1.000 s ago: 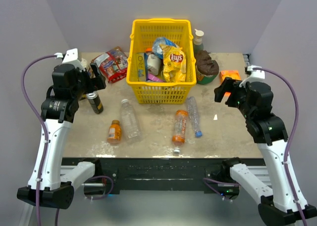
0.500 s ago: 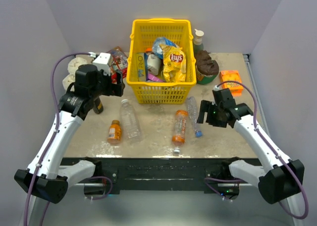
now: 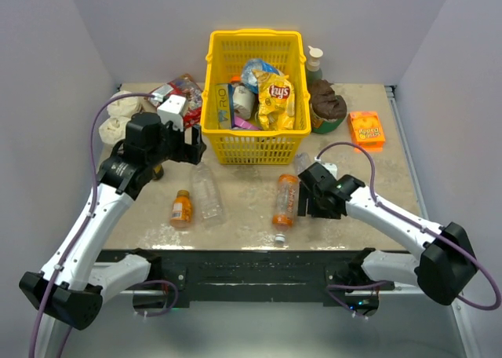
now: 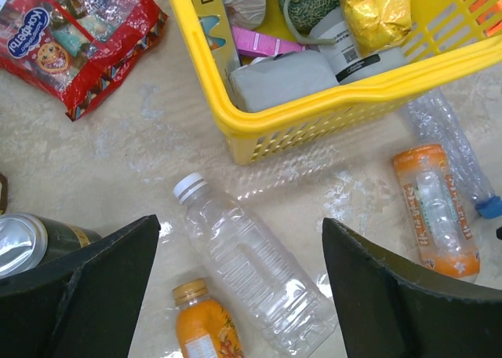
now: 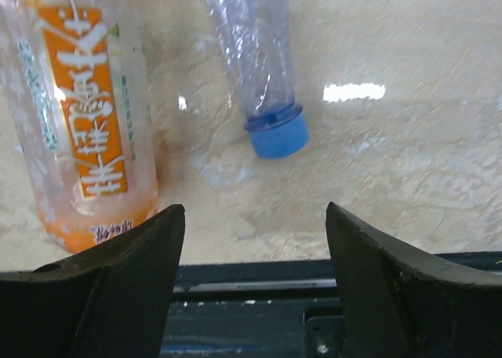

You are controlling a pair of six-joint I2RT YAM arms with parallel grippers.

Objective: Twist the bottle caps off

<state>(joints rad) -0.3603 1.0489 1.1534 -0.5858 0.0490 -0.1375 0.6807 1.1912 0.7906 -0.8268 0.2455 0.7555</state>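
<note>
A clear bottle (image 4: 255,275) with a white cap (image 4: 189,188) lies in front of the basket. My left gripper (image 4: 241,221) hovers open above it, one finger on each side. A small orange juice bottle (image 4: 205,326) with a gold cap (image 4: 192,291) lies beside it. The tall orange-label bottle (image 5: 86,115) and a crinkled clear bottle (image 5: 255,52) with a blue cap (image 5: 276,134) lie to the right. My right gripper (image 5: 255,209) is low near the table's front edge, open and empty, just short of the blue cap. In the top view a white cap (image 3: 279,238) sits at the orange-label bottle's (image 3: 285,201) near end.
A yellow basket (image 3: 213,130) full of snacks stands at the back centre. A dark can (image 4: 31,244) is left of my left gripper and a red snack bag (image 4: 74,40) behind it. A green tub (image 3: 327,111) and an orange pack (image 3: 366,128) sit at the back right.
Both arms have swung inward and down, the left over the clear white-capped bottle, the right down by the blue-capped bottle. Both pairs of jaws have narrowed somewhat.
</note>
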